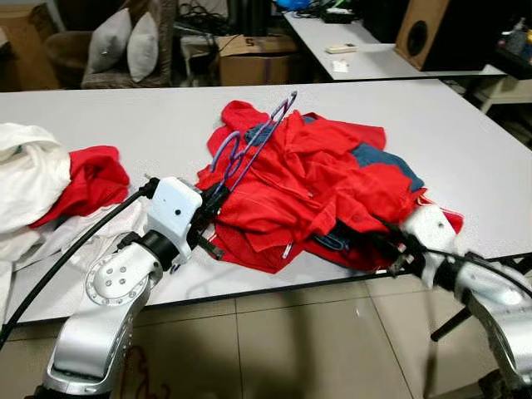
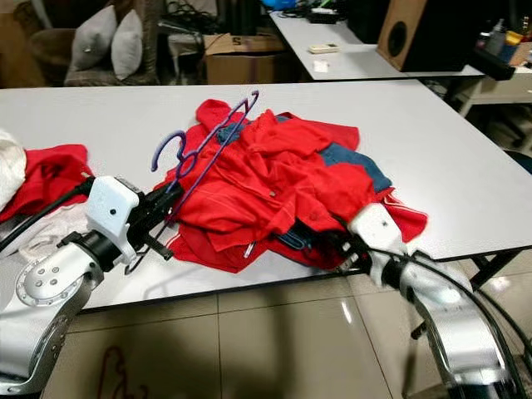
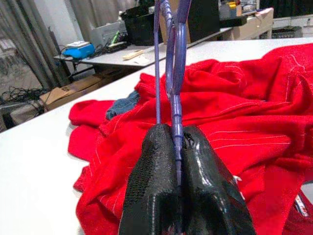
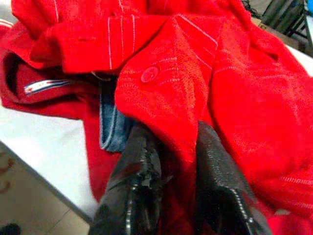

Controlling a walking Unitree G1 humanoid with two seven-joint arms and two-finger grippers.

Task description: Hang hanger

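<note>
A purple hanger (image 1: 251,140) rises at a slant over the left part of a crumpled red shirt (image 1: 309,184) on top of blue denim clothing, which lies on the white table (image 1: 465,141). My left gripper (image 1: 216,201) is shut on one end of the hanger. In the left wrist view the hanger's bar (image 3: 175,73) runs up from between the pressed-together fingertips (image 3: 193,142). My right gripper (image 1: 381,246) is at the shirt's near right edge by the table's front. In the right wrist view its fingers (image 4: 138,161) pinch a fold of the red shirt (image 4: 171,88).
A second red cloth (image 1: 96,179) and a white cloth (image 1: 29,174) lie on the table's left end. Behind stand another table (image 1: 366,58) with a speaker (image 1: 424,33), a cardboard box (image 1: 253,60) and a chair with cushions (image 1: 125,46). Tiled floor lies below the table's front edge.
</note>
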